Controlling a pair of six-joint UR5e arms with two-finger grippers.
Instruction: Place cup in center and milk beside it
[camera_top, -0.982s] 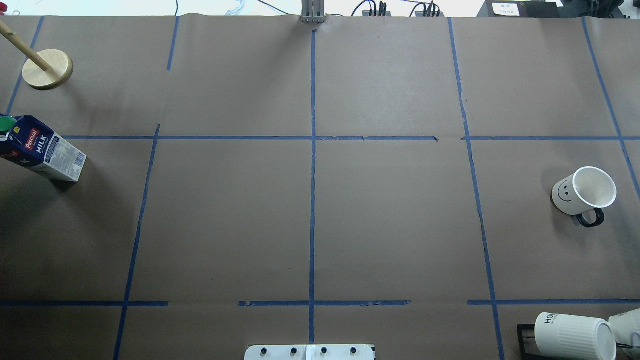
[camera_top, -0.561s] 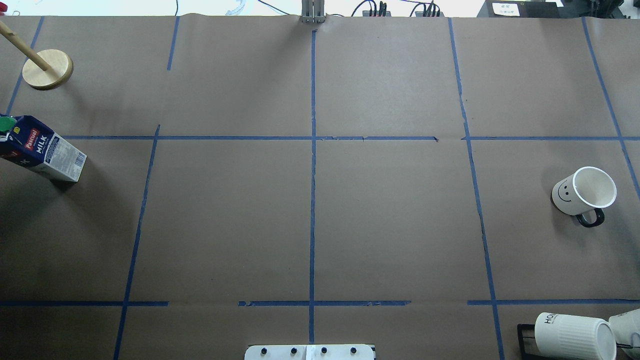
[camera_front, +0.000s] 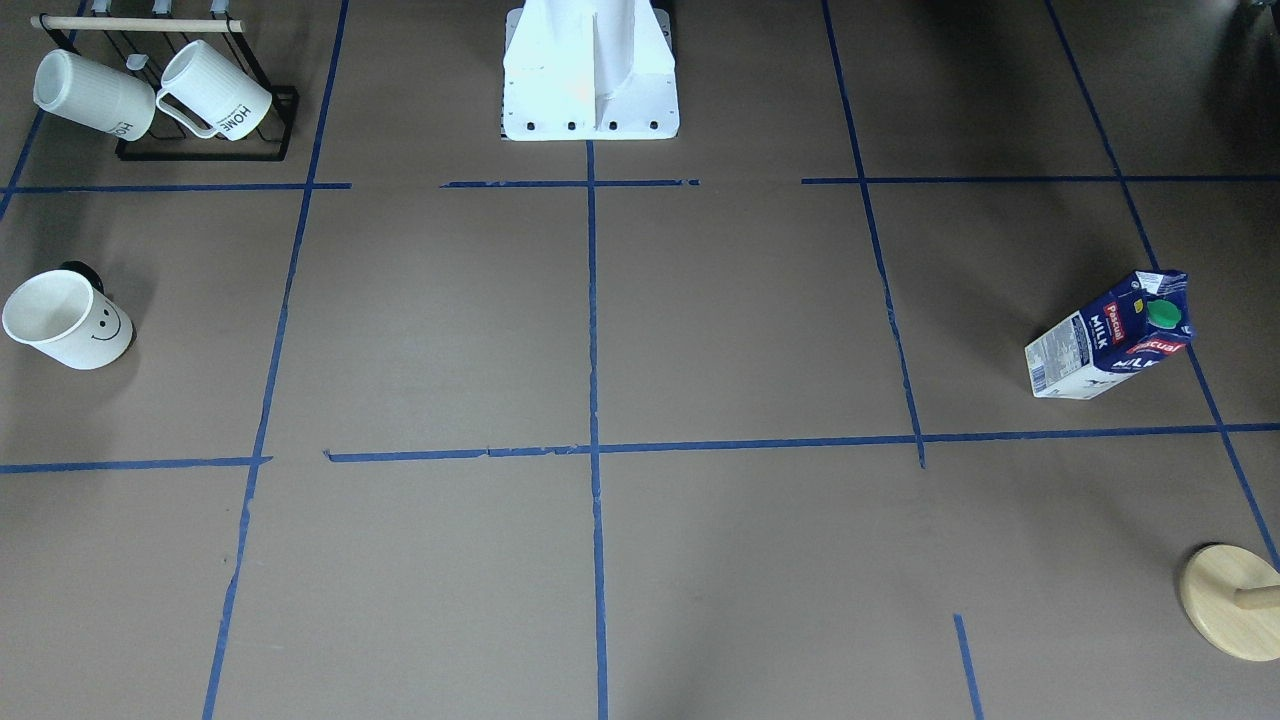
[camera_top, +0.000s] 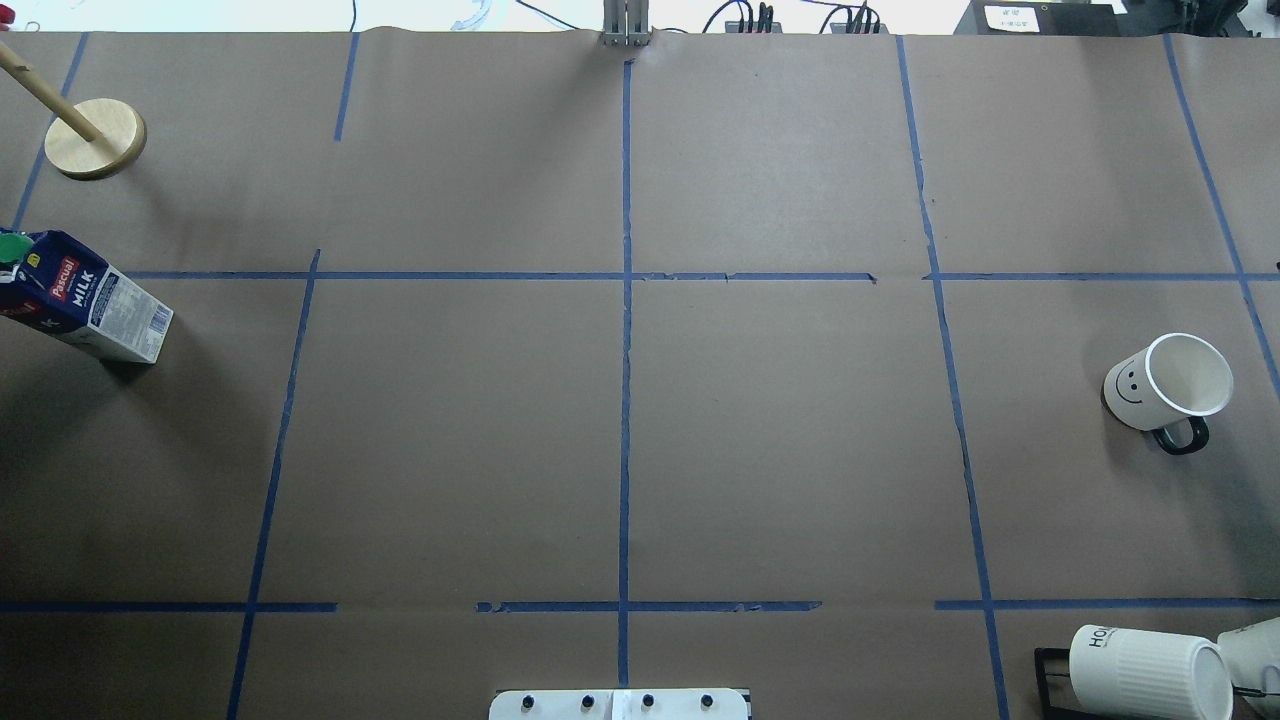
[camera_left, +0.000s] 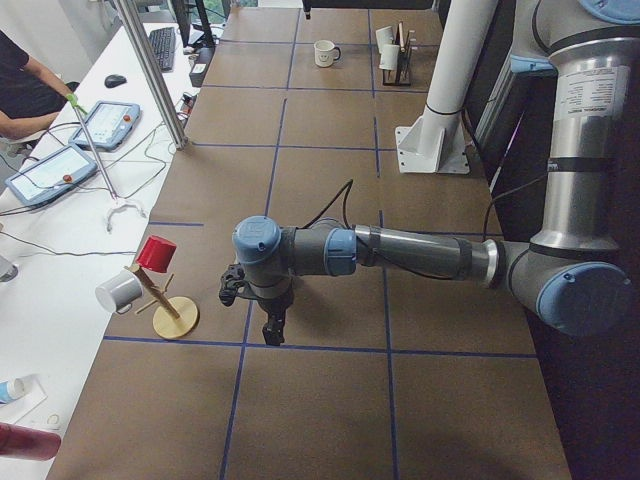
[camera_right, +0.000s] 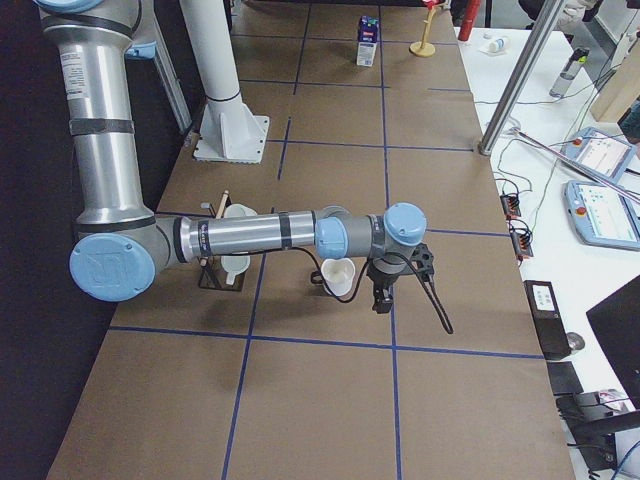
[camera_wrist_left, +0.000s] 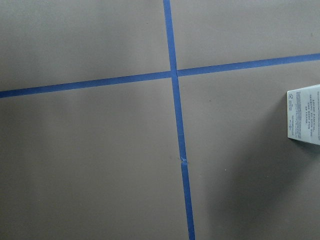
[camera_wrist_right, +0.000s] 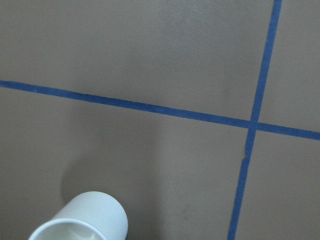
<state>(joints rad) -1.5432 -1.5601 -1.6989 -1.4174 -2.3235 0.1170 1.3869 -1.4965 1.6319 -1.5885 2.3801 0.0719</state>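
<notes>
overhead exterior: 0 of 2 placed.
cup (camera_top: 1168, 382) at 3 o'clock, milk (camera_top: 85, 298) at 9; left gripper (camera_left: 271, 335), right gripper (camera_right: 381, 300): both open.

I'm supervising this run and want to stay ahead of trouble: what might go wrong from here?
1. The milk is tall and narrow; a side bump from the left tool may topple it.
2. The cup stands near the ribbed mugs; the wrong mug might get picked.
3. Both arms must bring things to the centre and could clash there.
</notes>
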